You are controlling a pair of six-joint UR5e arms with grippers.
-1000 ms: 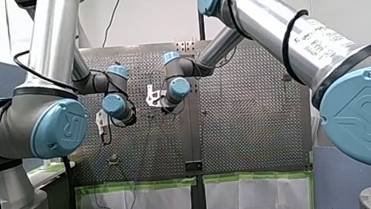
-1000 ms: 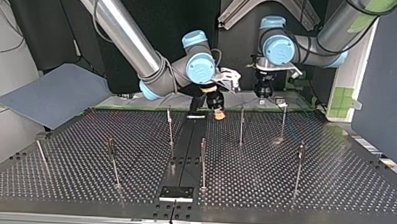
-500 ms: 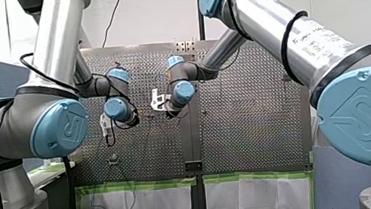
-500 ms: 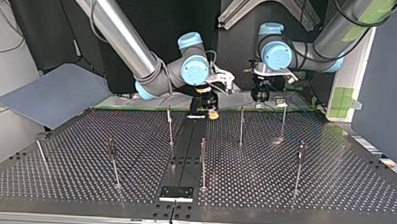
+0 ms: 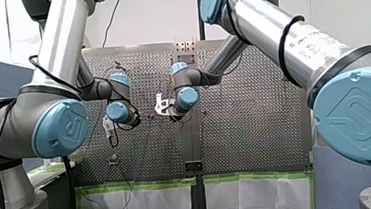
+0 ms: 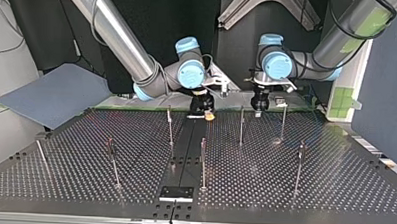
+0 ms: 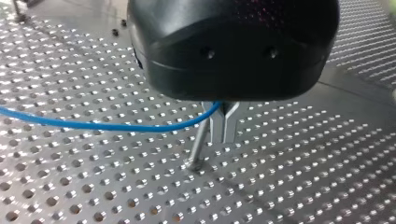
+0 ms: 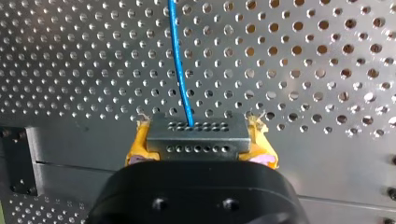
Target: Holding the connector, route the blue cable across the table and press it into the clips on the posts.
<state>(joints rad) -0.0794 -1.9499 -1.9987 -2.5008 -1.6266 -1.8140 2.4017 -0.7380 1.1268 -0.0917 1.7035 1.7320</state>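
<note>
at the top view's far edge of the perforated metal surface (image 6: 284, 185), the thin blue cable (image 8: 180, 60) is held in two places.
my right pincer (image 8: 198, 144), with yellow pads (image 8: 135, 147), pinches the grey multi-hole connector block (image 8: 198, 135), the cable running out ahead of it over the surface. my left pincer (image 7: 223, 126) has its metal fingers (image 7: 232, 122) pressed together on the cable, just beside a thin metal post (image 7: 200, 142).

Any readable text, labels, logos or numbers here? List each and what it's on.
Nothing quotable.
Dark print on my right arm's silver tube, front view: too blurred to read.
Embossed logo on my left arm's blue joint cap and my right arm's blue joint cap: a mark, no legible letters.
The connector and blue cable: no markings show.
</note>
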